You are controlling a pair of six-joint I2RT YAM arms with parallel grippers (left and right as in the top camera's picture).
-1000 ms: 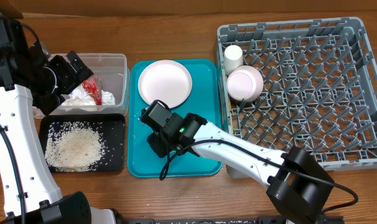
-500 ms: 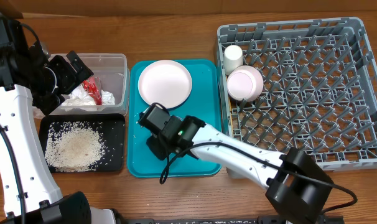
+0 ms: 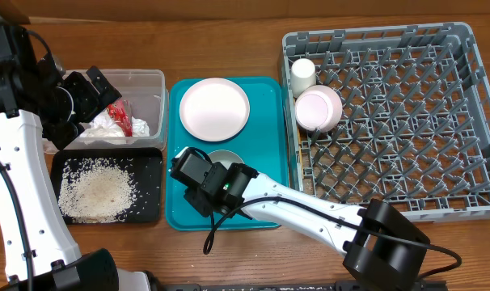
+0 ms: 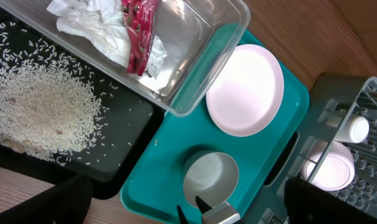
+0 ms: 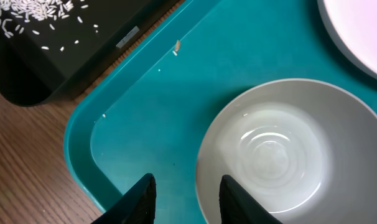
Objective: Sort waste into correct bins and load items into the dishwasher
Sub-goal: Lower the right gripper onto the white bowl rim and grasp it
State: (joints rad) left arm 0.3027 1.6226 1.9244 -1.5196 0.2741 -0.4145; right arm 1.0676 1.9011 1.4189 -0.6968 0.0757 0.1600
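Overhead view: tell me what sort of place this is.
Probably a lab mock-up of dish clearing, not a real kitchen: a grey rack on a wooden table, robot arms, and a black tray of rice.

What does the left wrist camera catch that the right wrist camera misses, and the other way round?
Only the left wrist view shows the clear tub holding the napkin and red wrapper, and the grey rack with the cup and a second bowl.

Only the right wrist view shows the right gripper up close: open, with one finger on either side of the bowl's rim.

Both show the bowl on the teal tray, the pink plate, and the black tray with rice.
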